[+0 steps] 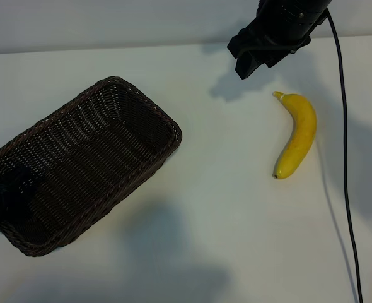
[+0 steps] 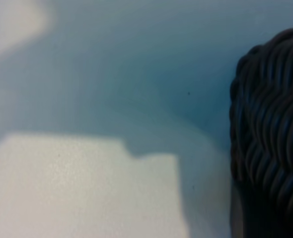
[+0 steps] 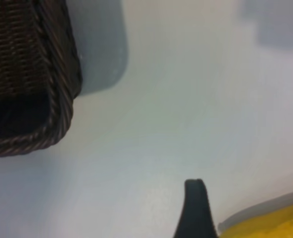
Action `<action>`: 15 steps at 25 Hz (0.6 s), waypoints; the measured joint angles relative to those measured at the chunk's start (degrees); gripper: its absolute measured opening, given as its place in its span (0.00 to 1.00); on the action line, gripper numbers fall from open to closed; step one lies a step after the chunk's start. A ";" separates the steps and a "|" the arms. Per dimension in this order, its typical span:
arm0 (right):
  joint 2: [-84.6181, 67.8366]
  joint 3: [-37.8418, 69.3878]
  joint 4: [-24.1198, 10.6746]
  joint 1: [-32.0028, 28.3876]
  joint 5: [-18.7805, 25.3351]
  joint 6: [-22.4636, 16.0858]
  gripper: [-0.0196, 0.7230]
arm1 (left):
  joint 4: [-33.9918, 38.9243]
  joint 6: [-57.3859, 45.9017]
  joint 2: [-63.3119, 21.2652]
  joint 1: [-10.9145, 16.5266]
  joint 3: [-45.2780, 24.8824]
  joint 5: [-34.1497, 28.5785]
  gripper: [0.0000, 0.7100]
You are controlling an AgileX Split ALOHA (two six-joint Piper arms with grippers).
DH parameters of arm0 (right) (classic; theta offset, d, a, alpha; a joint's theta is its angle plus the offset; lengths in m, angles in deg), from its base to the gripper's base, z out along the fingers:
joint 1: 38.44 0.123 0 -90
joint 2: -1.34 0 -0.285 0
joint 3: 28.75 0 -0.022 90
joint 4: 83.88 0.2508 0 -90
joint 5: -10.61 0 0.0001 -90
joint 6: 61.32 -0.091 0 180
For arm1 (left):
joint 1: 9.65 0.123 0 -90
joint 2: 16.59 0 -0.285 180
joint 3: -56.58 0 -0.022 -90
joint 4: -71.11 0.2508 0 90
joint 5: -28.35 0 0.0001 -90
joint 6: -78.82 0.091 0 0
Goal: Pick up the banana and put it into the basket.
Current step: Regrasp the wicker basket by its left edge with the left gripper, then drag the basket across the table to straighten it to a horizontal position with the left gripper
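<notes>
While the right claw (image 1: 252, 63) hangs spread open above the white bench (image 1: 224, 208), nothing sits between its jaws; one dark fingertip (image 3: 196, 208) shows in the right wrist view, with a strip of yellow skin just beside it. The curved, glossy bright yellow banana (image 1: 296, 136) lies flat on the bench, near the claw and off toward the right arm's outer side, stem end nearest the claw, untouched.

Risk, as judged: the smooth, rounded skin may slip or roll if the jaws close off-centre or along the curve; a pinch near the stem would let the fruit pivot and drop short of the target.

The rectangular dark brown woven wicker basket (image 1: 85, 164) sits well apart, empty.

The left claw (image 1: 0, 202) is at the basket's near end, right against the braided rim; open or closed, cannot tell. It could nudge the basket.
</notes>
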 joint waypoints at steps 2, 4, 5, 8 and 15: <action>0.00 0.00 0.00 0.00 0.00 0.00 0.75 | -0.54 0.84 0.00 0.00 0.00 0.05 0.23; 0.00 0.00 0.00 0.00 0.00 0.00 0.75 | -1.48 2.45 0.00 0.00 0.00 0.20 0.23; 0.00 0.00 0.00 0.00 0.00 0.00 0.75 | -2.42 3.41 0.00 0.00 0.00 0.25 0.23; 0.00 0.00 0.00 0.00 0.00 0.00 0.75 | -6.62 9.24 0.00 0.06 0.00 0.14 0.23; 0.00 0.00 0.00 0.00 0.00 0.00 0.75 | -17.42 23.80 0.30 0.06 0.00 -2.56 0.23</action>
